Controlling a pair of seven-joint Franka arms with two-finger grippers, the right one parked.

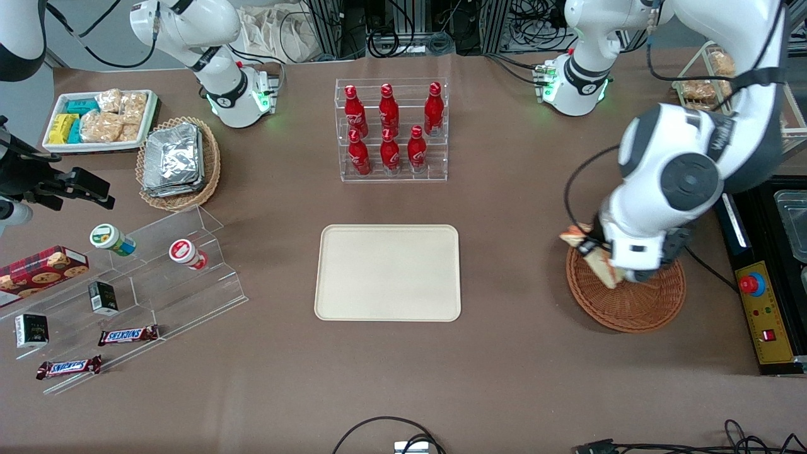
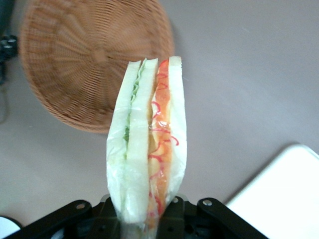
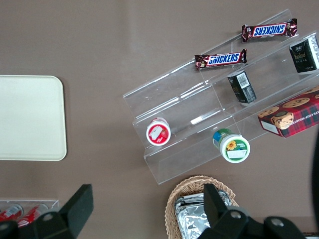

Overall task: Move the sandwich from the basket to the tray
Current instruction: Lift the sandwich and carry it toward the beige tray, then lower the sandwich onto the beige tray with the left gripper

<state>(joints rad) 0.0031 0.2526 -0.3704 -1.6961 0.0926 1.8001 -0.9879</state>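
Observation:
My left gripper (image 1: 606, 263) hangs over the edge of the reddish-brown wicker basket (image 1: 630, 301) that faces the tray, and it is shut on the wrapped sandwich (image 1: 596, 260). In the left wrist view the sandwich (image 2: 148, 159) stands out from between the fingers, showing pale bread with green and red-orange filling, lifted clear of the basket (image 2: 89, 59), which holds nothing I can see. The cream-beige tray (image 1: 389, 272) lies flat at the table's middle, bare; one corner of the tray (image 2: 284, 199) shows in the left wrist view.
A clear rack of red bottles (image 1: 391, 129) stands farther from the front camera than the tray. Toward the parked arm's end lie a tan basket of foil packets (image 1: 178, 161), a white snack tray (image 1: 99, 120) and a clear stepped shelf (image 1: 135, 296). A control box (image 1: 763, 312) sits beside the basket.

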